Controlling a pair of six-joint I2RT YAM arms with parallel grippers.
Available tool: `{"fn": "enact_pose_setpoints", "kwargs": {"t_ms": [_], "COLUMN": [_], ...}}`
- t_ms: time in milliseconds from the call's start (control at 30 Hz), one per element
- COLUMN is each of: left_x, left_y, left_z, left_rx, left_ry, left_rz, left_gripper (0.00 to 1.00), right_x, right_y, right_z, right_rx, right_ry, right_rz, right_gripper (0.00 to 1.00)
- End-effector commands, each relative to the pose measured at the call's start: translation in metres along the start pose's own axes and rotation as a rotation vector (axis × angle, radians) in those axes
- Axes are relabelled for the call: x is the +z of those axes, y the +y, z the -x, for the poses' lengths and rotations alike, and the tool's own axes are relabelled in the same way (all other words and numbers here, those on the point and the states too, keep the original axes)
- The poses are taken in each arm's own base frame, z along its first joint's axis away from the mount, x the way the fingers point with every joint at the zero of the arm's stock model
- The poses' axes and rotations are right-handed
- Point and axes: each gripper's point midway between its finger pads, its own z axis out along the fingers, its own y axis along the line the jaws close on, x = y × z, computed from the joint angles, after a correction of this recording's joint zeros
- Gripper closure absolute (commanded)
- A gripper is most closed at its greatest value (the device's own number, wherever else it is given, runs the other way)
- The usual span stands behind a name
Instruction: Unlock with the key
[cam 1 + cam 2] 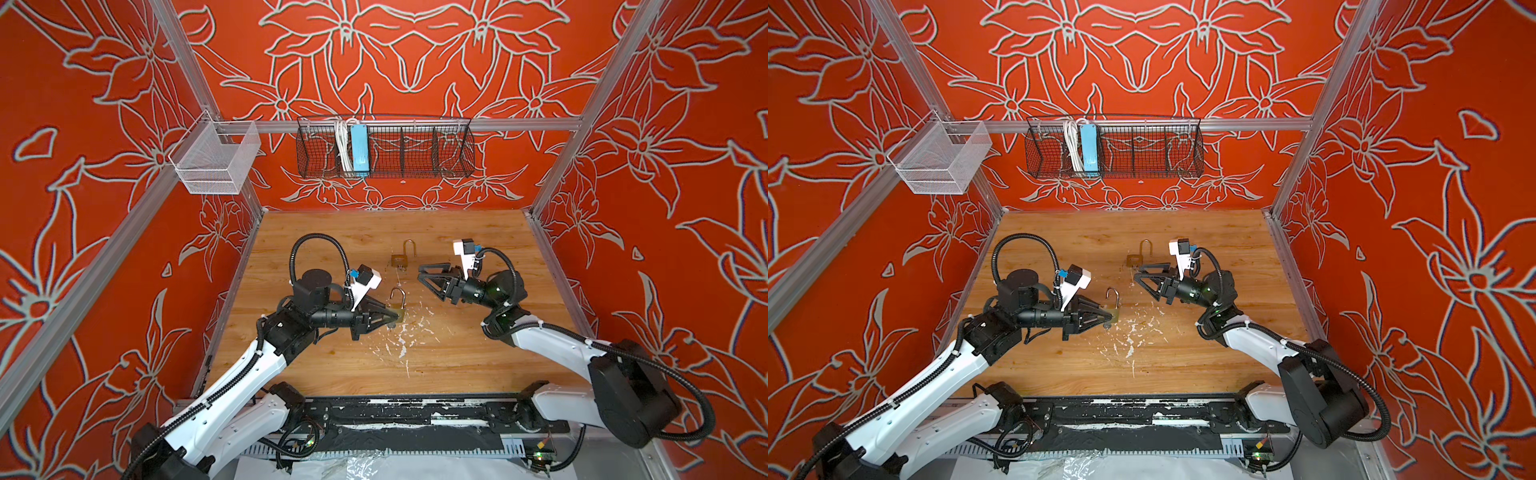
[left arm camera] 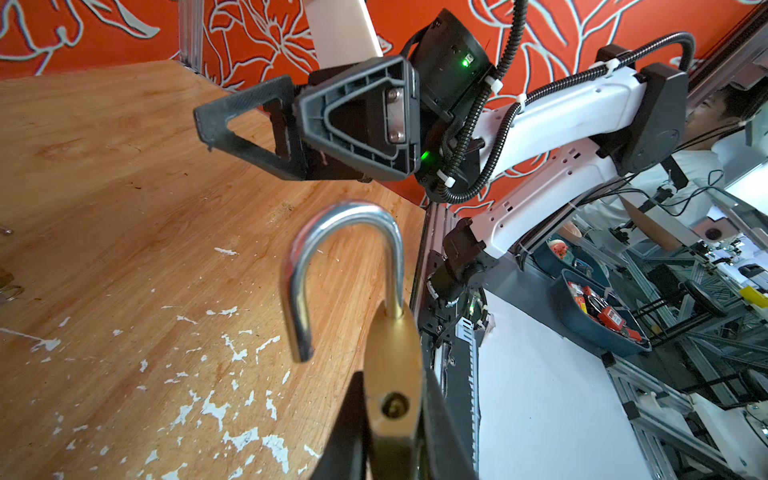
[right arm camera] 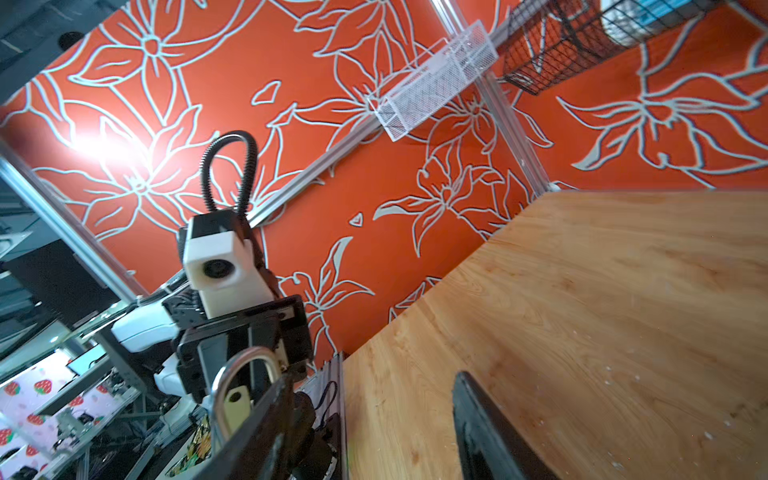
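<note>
A brass padlock [image 1: 397, 311] [image 2: 392, 374] is pinched by its body in my left gripper [image 1: 394, 318] [image 2: 392, 436], held well above the table's middle. Its steel shackle [image 2: 345, 266] stands swung open, one end free. A small metal piece [image 1: 390, 327], the key as far as I can tell, sticks out under the lock body. My right gripper [image 1: 420, 274] [image 3: 370, 436] hovers open and empty a short way right of the lock, pointing at it. In the right wrist view the padlock [image 3: 235, 401] shows past one finger [image 3: 266, 415].
A second brass padlock [image 1: 400, 259] with an open shackle and a key ring lies on the wooden table [image 1: 478, 353] behind the grippers. White paint flecks [image 1: 401, 336] mark the wood. A black wire basket [image 1: 386, 147] and a white mesh basket [image 1: 216, 160] hang on the walls.
</note>
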Motion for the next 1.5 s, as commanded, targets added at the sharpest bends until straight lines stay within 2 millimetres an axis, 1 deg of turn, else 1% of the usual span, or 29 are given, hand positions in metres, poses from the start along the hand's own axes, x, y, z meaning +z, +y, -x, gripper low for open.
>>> {"fn": "enact_pose_setpoints", "kwargs": {"t_ms": [0, 133, 300, 433, 600, 867, 967, 1133, 1200, 1300, 1400, 1467], "left_x": [-0.006, -0.007, -0.006, -0.003, 0.0, 0.004, 0.003, 0.003, 0.005, 0.006, 0.004, 0.003], "left_y": [-0.023, -0.027, -0.027, -0.024, -0.021, -0.023, -0.024, -0.018, -0.015, -0.015, -0.018, -0.021], "left_z": [0.02, 0.025, 0.031, 0.034, 0.035, 0.043, 0.045, 0.038, 0.035, 0.036, 0.039, 0.042], "left_rx": [0.102, 0.108, 0.118, 0.12, 0.112, 0.114, 0.121, 0.118, 0.111, 0.109, 0.122, 0.128], "left_ry": [-0.054, -0.07, -0.086, -0.092, -0.093, -0.108, -0.11, -0.081, -0.07, -0.071, -0.078, -0.082], "left_rz": [-0.095, -0.118, -0.126, -0.122, -0.129, -0.168, -0.167, -0.131, -0.126, -0.134, -0.137, -0.146], "left_gripper": [1.0, 1.0, 1.0, 1.0, 1.0, 1.0, 1.0, 1.0, 1.0, 1.0, 1.0, 1.0], "right_x": [-0.004, -0.001, 0.005, 0.016, 0.029, 0.042, 0.039, 0.032, 0.029, 0.019, 0.009, 0.008], "right_y": [0.029, 0.039, 0.045, 0.05, 0.058, 0.057, 0.053, 0.054, 0.048, 0.033, 0.025, 0.018], "right_z": [0.0, 0.0, -0.004, -0.015, -0.022, -0.028, -0.028, -0.025, -0.022, -0.018, -0.014, -0.015], "right_rx": [-0.044, -0.052, -0.055, -0.064, -0.079, -0.087, -0.1, -0.14, -0.16, -0.182, -0.181, -0.165], "right_ry": [0.025, 0.054, 0.085, 0.135, 0.156, 0.171, 0.162, 0.161, 0.151, 0.111, 0.076, 0.079], "right_rz": [0.125, 0.174, 0.201, 0.219, 0.236, 0.236, 0.209, 0.152, 0.087, -0.031, -0.076, -0.094], "right_gripper": [0.37, 0.37, 0.38, 0.38, 0.38, 0.38, 0.38, 0.37, 0.37, 0.35, 0.35, 0.35]}}
